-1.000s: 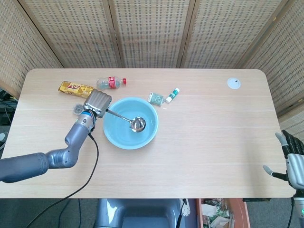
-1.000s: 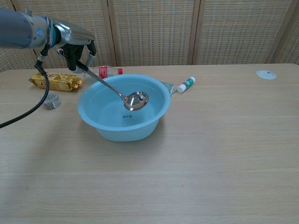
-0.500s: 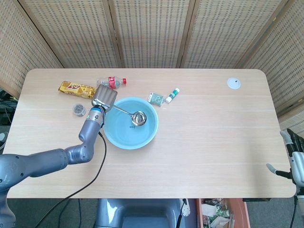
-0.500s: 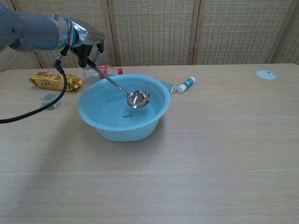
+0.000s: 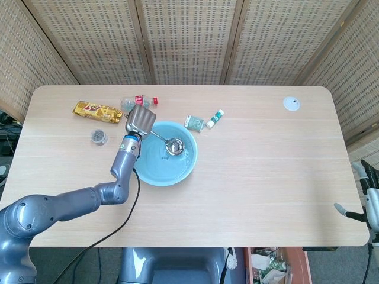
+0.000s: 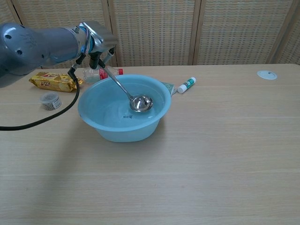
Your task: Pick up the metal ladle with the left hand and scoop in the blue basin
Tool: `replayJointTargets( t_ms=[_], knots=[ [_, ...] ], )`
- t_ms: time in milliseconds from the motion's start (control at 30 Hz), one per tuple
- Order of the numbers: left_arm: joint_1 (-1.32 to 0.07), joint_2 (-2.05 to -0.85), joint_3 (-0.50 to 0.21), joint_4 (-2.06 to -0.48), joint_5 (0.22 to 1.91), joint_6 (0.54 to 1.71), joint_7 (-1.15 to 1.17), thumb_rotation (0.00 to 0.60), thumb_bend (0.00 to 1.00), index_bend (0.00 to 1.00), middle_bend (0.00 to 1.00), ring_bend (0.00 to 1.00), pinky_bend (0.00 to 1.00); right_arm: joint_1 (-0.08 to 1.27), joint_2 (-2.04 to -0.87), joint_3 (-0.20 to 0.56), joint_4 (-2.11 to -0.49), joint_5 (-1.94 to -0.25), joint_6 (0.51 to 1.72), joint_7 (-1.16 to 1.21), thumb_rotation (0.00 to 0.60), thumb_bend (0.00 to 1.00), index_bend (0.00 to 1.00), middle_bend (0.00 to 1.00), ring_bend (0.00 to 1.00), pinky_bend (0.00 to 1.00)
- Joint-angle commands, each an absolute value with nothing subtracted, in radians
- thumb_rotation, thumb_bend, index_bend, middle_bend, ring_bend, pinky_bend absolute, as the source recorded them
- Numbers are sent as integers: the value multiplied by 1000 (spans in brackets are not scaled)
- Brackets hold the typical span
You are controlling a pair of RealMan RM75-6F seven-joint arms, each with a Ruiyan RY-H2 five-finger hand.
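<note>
The blue basin sits left of the table's middle. My left hand hovers over the basin's back-left rim and grips the handle of the metal ladle. The handle slants down to the right, and the ladle's bowl sits low inside the basin, right of its centre. My right hand shows only at the far right edge of the head view, off the table, fingers apart and holding nothing.
Behind the basin lie a yellow snack packet, a small plastic bottle, a green packet and a white tube. A small round tin sits left. A white disc lies far right.
My left hand has moved right, over the basin's back rim, and the ladle's handle now stands steeper. The ladle's bowl has dipped lower in the basin. The right hand slipped further out of view.
</note>
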State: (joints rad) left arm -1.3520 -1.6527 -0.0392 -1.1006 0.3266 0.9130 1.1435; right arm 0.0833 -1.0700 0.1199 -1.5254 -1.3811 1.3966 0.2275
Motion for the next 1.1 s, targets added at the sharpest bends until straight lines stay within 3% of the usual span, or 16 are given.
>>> replayJointTargets(
  t_ms=[33,367,767,1100],
  knots=[
    [-1344,-1665,-31,-1114,341,928,1168,600,579,1000,1000,969,1000,82,-1069,119,-1526,-1385,1400,231,600,0,0,0,0,0],
    [-1321,-1656,-78,-1179,334,909,1152,600,580,1000,1000,969,1000,76,-1065,118,-1526,-1393,1411,241,600,0,0,0,0,0],
    [-1317,-1526,-125,-1321,226,858,1122,600,638,1000,1000,969,1000,77,-1066,119,-1524,-1389,1407,242,600,0,0,0,0,0],
    [-1345,-1423,-115,-1410,151,848,1122,600,650,1000,1000,969,1000,83,-1072,120,-1525,-1382,1394,225,600,0,0,0,0,0]
  ],
)
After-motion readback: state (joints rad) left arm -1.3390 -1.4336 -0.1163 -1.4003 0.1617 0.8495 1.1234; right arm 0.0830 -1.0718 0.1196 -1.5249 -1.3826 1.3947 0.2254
